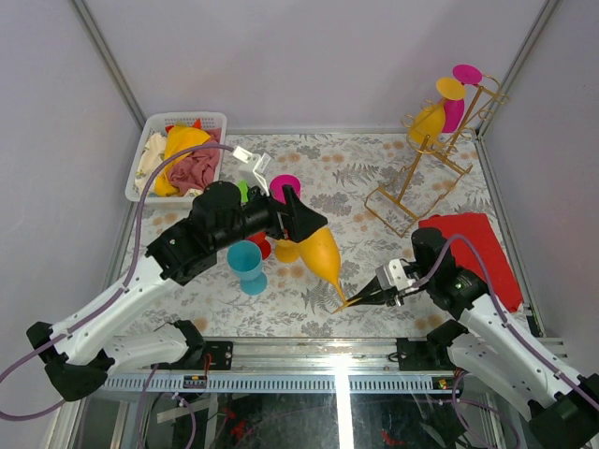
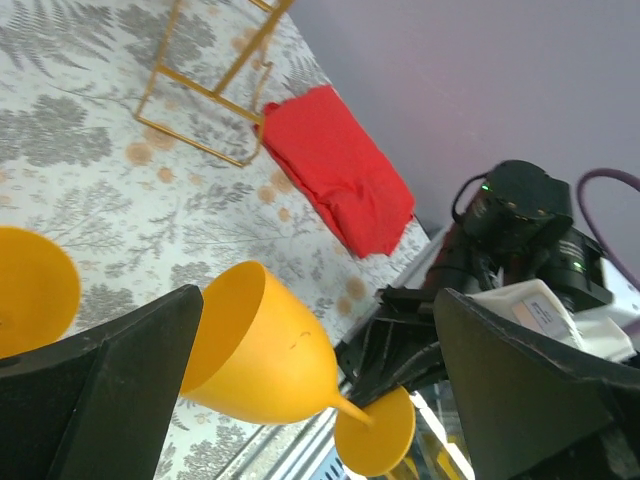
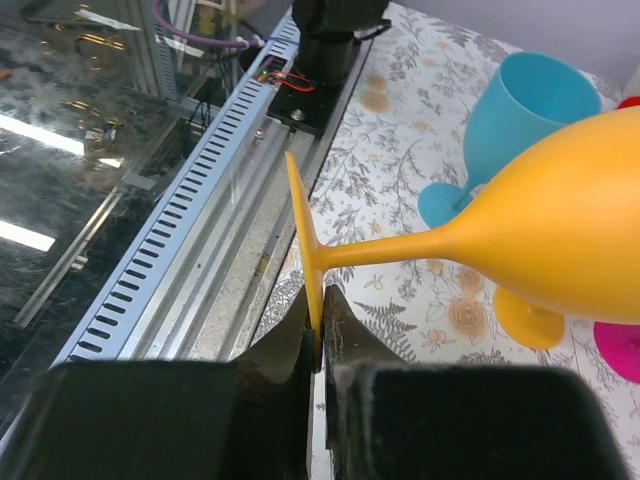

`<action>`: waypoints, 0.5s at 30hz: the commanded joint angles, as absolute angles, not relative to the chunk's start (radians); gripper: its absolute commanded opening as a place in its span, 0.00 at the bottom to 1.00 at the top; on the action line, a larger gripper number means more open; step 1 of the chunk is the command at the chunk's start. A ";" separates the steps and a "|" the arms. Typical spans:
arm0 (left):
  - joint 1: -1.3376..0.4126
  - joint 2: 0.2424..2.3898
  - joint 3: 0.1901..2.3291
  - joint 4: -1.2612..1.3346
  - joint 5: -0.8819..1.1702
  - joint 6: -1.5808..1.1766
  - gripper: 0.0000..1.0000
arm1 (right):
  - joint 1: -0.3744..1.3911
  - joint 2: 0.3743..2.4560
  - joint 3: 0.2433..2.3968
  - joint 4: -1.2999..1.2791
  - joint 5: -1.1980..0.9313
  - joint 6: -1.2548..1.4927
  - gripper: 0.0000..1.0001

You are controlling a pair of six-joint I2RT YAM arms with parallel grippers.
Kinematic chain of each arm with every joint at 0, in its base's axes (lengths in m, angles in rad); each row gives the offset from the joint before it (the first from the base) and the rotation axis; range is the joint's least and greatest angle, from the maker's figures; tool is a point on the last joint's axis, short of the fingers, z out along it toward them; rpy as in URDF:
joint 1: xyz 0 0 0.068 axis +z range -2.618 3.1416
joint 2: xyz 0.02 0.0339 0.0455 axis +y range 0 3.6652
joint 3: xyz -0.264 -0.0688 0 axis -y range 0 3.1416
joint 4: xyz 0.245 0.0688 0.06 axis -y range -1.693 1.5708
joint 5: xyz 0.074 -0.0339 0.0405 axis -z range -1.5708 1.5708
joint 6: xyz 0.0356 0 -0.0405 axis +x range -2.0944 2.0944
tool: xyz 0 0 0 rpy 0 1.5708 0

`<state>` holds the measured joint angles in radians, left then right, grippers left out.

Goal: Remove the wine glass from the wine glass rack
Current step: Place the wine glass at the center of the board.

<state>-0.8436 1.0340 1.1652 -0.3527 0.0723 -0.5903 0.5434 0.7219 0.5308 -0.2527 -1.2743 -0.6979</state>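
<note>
While pinching the orange wine glass [image 1: 323, 254] foot in clenched right end effector [image 3: 320, 325], left end effector [image 2: 315, 360] spread, clear of far-right wine glass rack [image 1: 418, 168]: calls for setting down upright on surface [image 1: 309, 168].

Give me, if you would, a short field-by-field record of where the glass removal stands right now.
held glass: yellow wine glass, tilted, clear of the wine glass rack
right tool: shut on its foot
left tool: open, fingers either side of the bowl
on rack: hanging yellow glass, hanging magenta glass
nearby: blue glass, upright
</note>
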 commanded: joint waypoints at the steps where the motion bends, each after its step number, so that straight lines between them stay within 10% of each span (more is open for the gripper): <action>1: -0.818 1.041 1.152 -0.250 0.311 -0.627 1.00 | 0.549 0.697 0.532 -0.242 -1.350 -0.757 0.00; 15: -0.809 1.079 1.158 -0.285 0.406 -0.633 0.99 | 0.550 0.610 0.528 -0.236 -1.337 -0.771 0.00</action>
